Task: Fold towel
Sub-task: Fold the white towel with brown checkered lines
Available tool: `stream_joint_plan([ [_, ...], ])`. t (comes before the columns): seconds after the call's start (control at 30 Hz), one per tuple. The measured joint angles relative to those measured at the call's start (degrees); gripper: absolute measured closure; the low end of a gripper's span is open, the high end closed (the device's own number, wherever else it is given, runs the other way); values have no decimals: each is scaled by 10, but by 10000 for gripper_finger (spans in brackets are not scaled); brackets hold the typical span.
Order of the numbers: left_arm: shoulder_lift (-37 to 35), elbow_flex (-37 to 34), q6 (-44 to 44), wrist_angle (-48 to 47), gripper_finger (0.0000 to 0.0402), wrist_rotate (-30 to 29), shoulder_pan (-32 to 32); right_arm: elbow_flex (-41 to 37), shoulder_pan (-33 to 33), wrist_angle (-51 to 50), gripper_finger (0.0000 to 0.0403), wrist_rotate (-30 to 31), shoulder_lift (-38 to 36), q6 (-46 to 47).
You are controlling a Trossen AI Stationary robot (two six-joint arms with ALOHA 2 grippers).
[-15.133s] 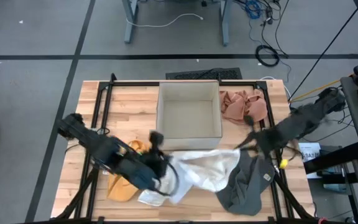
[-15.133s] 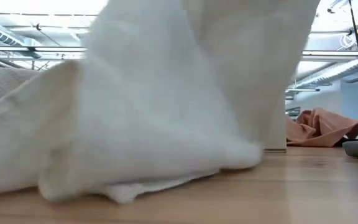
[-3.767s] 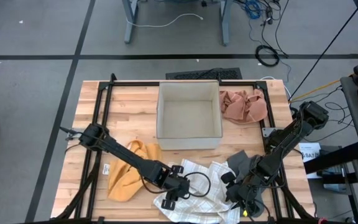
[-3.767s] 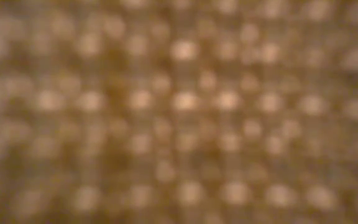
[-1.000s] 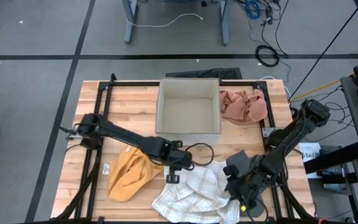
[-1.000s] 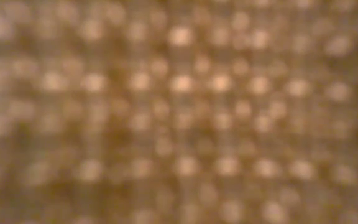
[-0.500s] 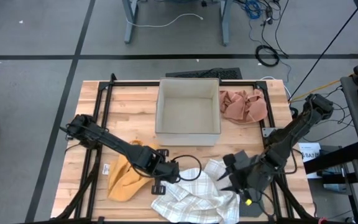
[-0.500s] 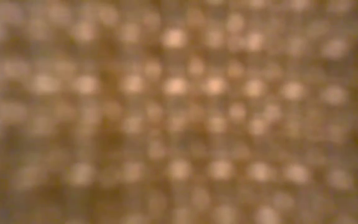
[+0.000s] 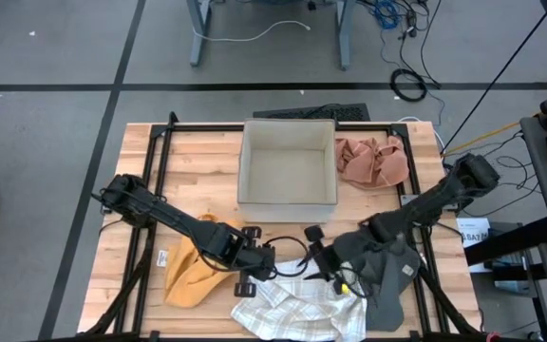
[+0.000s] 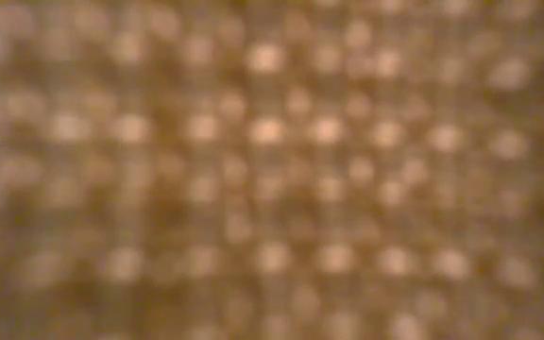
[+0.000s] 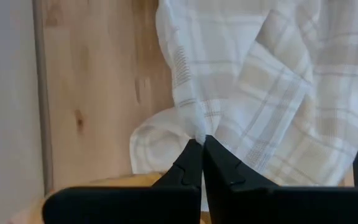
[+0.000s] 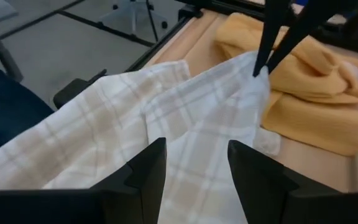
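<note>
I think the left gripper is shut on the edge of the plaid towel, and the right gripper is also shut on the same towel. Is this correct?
Only the second part is wrong. The left gripper is shut on the plaid towel, but the right gripper is open: the right wrist view shows its two fingers standing apart over the towel, gripping nothing.

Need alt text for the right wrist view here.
The right tool hangs open over a rumpled white plaid towel. Farther off, the left tool pinches the towel's edge beside a yellow cloth.
</note>
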Motion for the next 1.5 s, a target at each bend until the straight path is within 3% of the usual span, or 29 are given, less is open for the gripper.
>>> stream_joint_plan([
  [0.27,0,1,31,27,401,-2,-9,0,-38,24,239,-11,48,-1],
  [0.5,0,46,70,28,401,-16,-32,0,-55,35,239,-13,52,-3],
  [0.7,0,85,93,-6,401,-84,-47,0,-59,14,243,-134,52,12],
  [0.87,0,100,89,-53,401,-117,-51,0,-53,-66,280,-222,52,15],
  [1.23,0,101,50,-114,401,-129,-57,0,-41,-209,396,-267,27,32],
  [1.5,0,101,43,-128,401,-148,-65,0,-39,-242,384,-265,19,44],
])
